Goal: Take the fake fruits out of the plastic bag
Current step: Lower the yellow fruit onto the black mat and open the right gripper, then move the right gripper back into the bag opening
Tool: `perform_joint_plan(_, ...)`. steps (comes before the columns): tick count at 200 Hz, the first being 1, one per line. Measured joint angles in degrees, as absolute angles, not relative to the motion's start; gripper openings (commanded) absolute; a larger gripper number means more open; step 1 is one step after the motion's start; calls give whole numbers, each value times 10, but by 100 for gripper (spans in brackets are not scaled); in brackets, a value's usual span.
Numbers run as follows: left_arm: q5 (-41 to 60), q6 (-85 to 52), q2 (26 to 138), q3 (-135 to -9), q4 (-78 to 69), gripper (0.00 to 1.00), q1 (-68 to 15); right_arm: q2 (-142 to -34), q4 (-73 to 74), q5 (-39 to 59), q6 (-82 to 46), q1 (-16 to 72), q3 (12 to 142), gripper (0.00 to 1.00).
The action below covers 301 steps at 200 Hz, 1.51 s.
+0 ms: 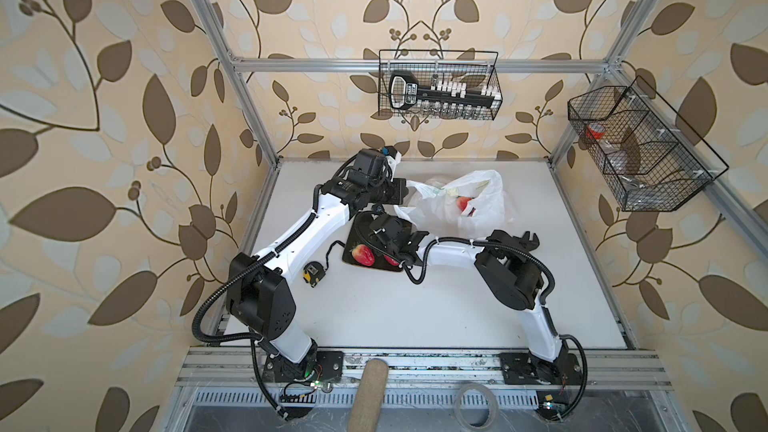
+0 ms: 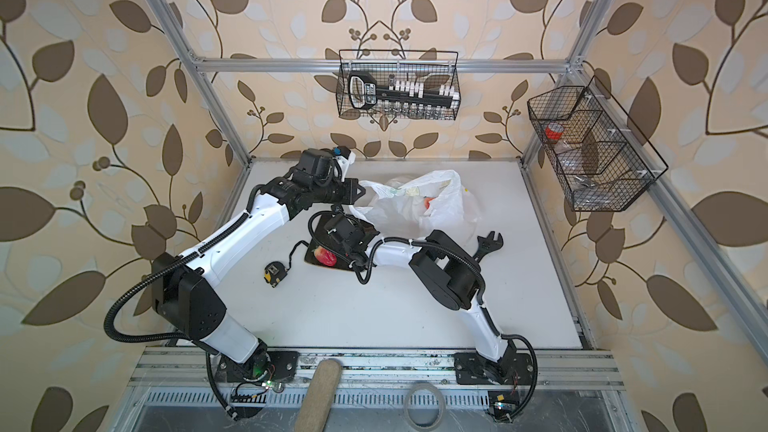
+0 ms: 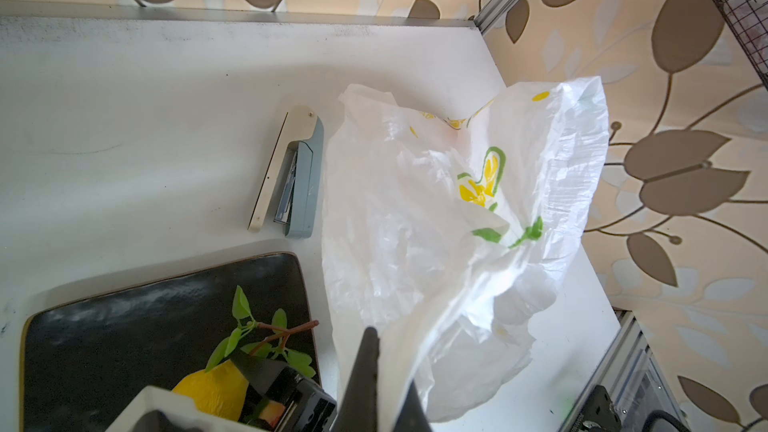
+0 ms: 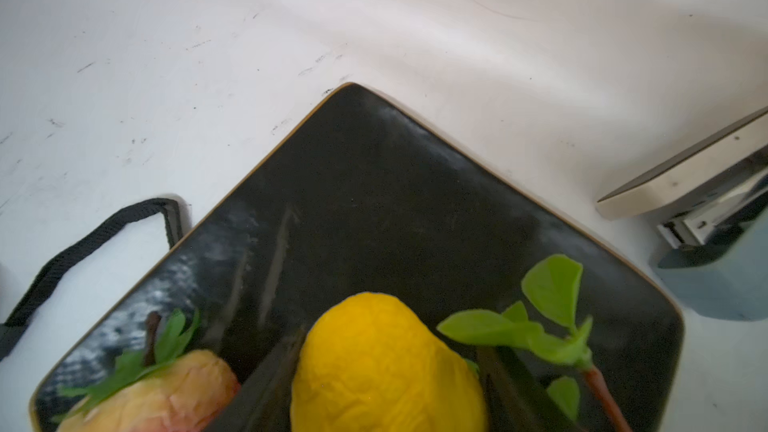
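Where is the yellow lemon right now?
In the right wrist view the lemon is held in the right gripper over the dark square plate, beside a reddish fruit; in a top view that plate lies mid-table by the plastic bag.

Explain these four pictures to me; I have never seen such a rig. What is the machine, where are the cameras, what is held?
Two white-and-black robot arms stand at the front edge of a white table. Two pictures look down from overhead, side by side; the other two come from a camera on each arm's wrist. The left hand is shut on the edge of the plastic bag; a red fruit shows inside. The right hand grips a yellow lemon over the dark plate, which carries a strawberry. A stapler, tape measure and wrench also lie on the table.
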<state>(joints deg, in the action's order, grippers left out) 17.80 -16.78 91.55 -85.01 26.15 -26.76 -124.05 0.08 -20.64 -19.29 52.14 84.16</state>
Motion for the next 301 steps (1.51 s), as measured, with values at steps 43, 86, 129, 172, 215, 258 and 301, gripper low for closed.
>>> perform_joint_plan(43,178,-168,915,-850,262,0,-268,-1240,1,-192,-192,521,842,71)
perform_joint_plan(86,178,-168,915,-852,262,0,-268,-1196,2,-174,-185,522,809,83)
perform_joint_plan(129,178,-168,915,-857,261,0,-268,-1087,15,-160,-175,537,735,83)
perform_joint_plan(172,180,-171,915,-860,258,0,-268,-932,27,-147,-156,598,585,76)
perform_joint_plan(215,183,-181,915,-860,249,0,-268,-741,10,-150,-178,622,463,64)
perform_joint_plan(258,192,-186,915,-859,242,0,-266,-665,-34,-194,-194,571,472,43)
perform_joint_plan(301,195,-196,906,-837,238,0,-266,-723,-77,-230,-211,466,546,37)
